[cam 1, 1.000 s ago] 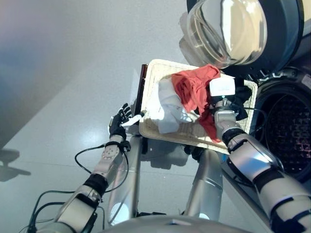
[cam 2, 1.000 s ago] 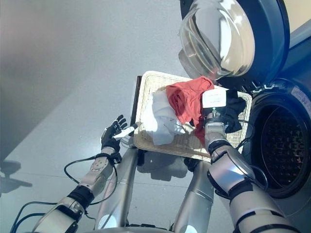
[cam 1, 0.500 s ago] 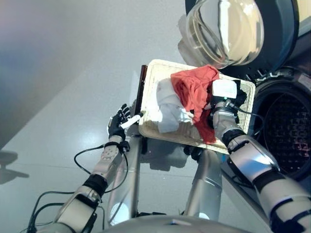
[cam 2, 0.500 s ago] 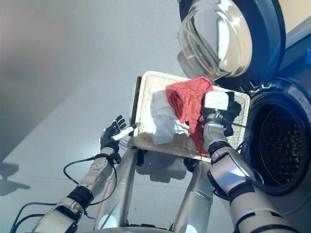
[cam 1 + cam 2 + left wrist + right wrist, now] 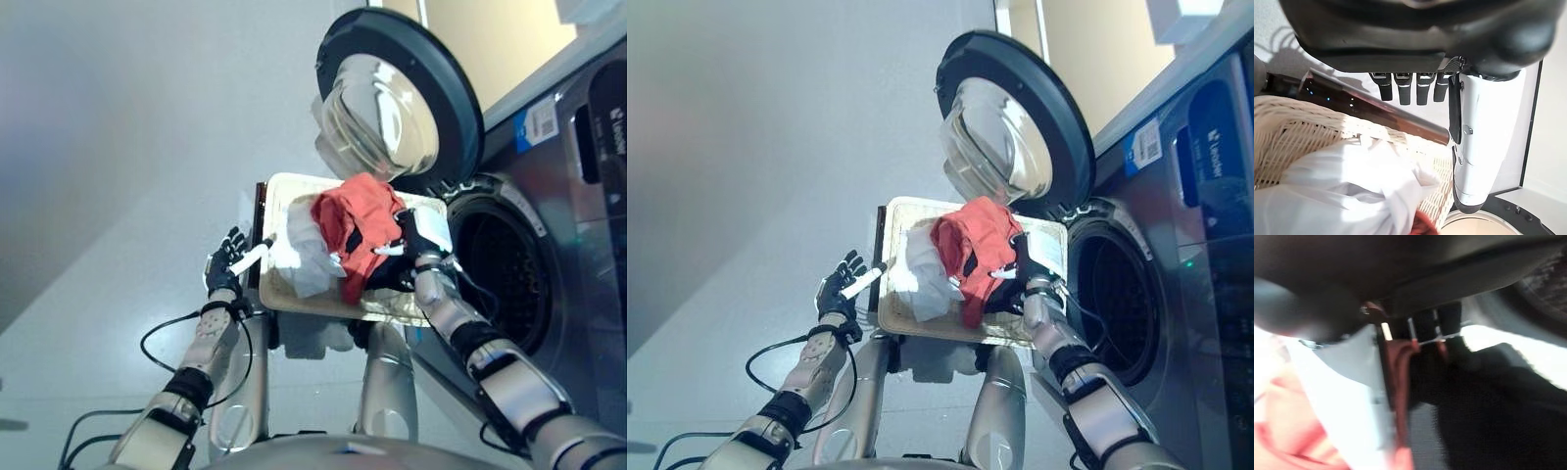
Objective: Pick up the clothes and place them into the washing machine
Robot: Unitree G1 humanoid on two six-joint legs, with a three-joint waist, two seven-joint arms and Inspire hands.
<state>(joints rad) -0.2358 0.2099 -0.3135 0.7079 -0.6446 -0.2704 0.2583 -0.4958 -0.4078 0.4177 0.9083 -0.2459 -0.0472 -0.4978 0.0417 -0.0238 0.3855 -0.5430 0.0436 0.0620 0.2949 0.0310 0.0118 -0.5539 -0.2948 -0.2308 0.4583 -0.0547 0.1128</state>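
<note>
Red cloth [image 5: 359, 223] is pinched in the curled fingers of the right hand [image 5: 411, 245] — the wrist view shows red fabric running between fingers and thumb. It is draped over the wicker basket [image 5: 284, 294], with a tail hanging toward 6 o'clock. A white garment [image 5: 299, 257] lies at 9 o'clock of it in the basket, and a dark garment [image 5: 392, 276] sits under the right hand. The left hand [image 5: 227, 266] is held at the basket's 9 o'clock edge with fingers straight and spread, gripping nothing; its white-covered thumb points toward the rim. The washer drum [image 5: 495, 279] stands open at 3 o'clock of the basket, and its glass door [image 5: 392, 108] is swung up at 12 o'clock.

Several risks can be judged from here. The grip looks to be on a fold only, so the cloth could slip out during the lift. The hanging tail may drag the white garment along — or snag on the weave and tip the basket, which is not held. The dark garment might be caught up too. On the way across, the cloth could catch on the drum's rim and fall short.
</note>
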